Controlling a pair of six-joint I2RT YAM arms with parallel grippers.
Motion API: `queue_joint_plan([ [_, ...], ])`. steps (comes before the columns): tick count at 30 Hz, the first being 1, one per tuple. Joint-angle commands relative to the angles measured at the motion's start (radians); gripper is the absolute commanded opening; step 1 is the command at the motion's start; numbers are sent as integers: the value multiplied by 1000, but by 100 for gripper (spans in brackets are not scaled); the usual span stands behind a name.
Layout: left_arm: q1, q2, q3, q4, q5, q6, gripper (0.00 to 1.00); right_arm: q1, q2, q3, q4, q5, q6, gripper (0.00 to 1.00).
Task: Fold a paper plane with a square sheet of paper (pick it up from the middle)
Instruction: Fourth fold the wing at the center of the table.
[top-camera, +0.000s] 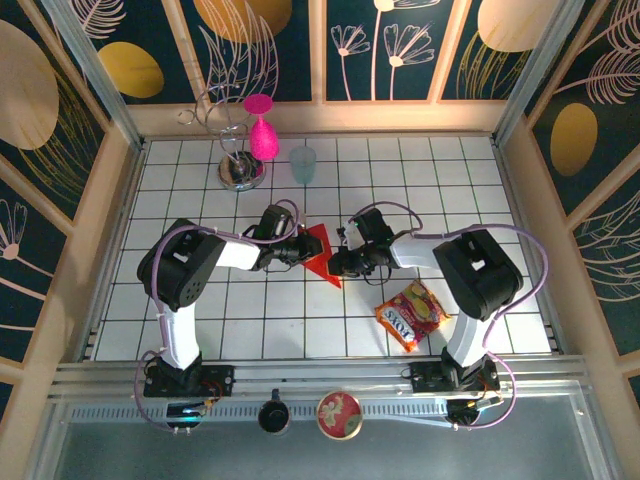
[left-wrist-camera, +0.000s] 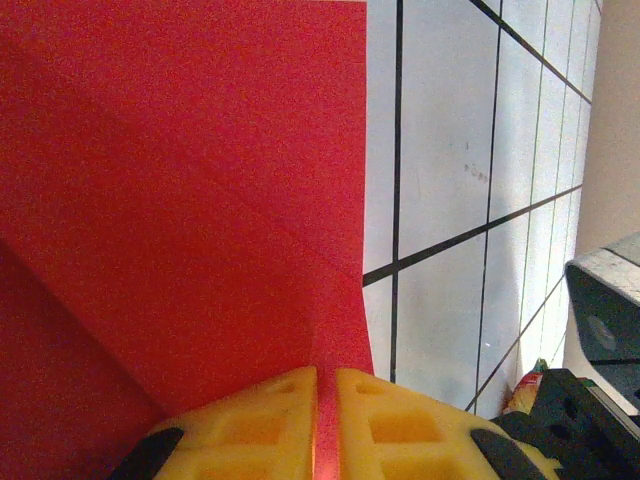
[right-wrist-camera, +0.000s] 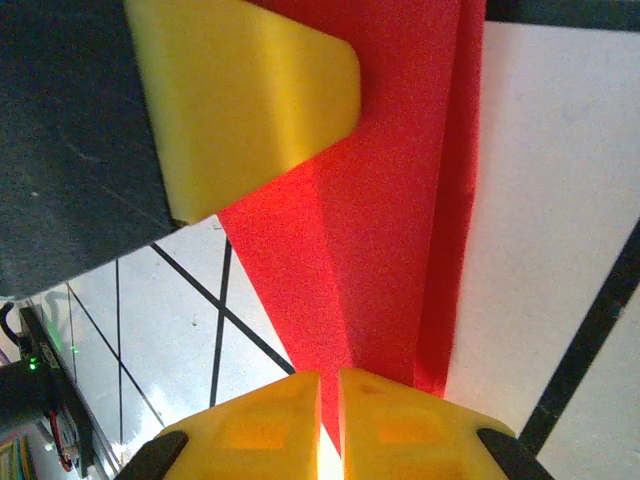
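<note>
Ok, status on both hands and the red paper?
Left hand slightly open at red paper. Right hand slightly open too. Paper creased, mid-table. Snack packet lies apart.

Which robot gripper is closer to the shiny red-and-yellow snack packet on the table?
Right. The right gripper, slightly open at the folded bright red paper, is left of and behind the red-and-yellow snack packet. The left gripper is at the paper's other side, farther off.

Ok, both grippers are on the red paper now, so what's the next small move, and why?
Probably ease the red paper down flat onto the table. The left gripper and right gripper are each at an edge of it with jaws slightly open, and folded layers already show, so the creases likely need pressing before another fold.
</note>
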Motion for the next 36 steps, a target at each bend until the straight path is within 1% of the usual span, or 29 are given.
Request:
queue_joint_plan([
  [1,9,31,15,-62,-17,22,13,8,19,-16,1,0,1,13],
  [5,8,37,29,-104,-32,25,13,9,25,-18,-1,2,0,13],
  [19,9,64,94,-326,-141,48,12,11,57,-25,-33,32,-7,13],
  [25,9,90,152,-430,-207,61,11,13,-15,-33,-47,4,-17,13],
  [30,8,98,158,-449,-219,62,12,16,-74,-42,-90,-19,-35,13],
  [36,8,107,161,-452,-220,55,12,19,-53,-63,-95,3,-39,13],
])
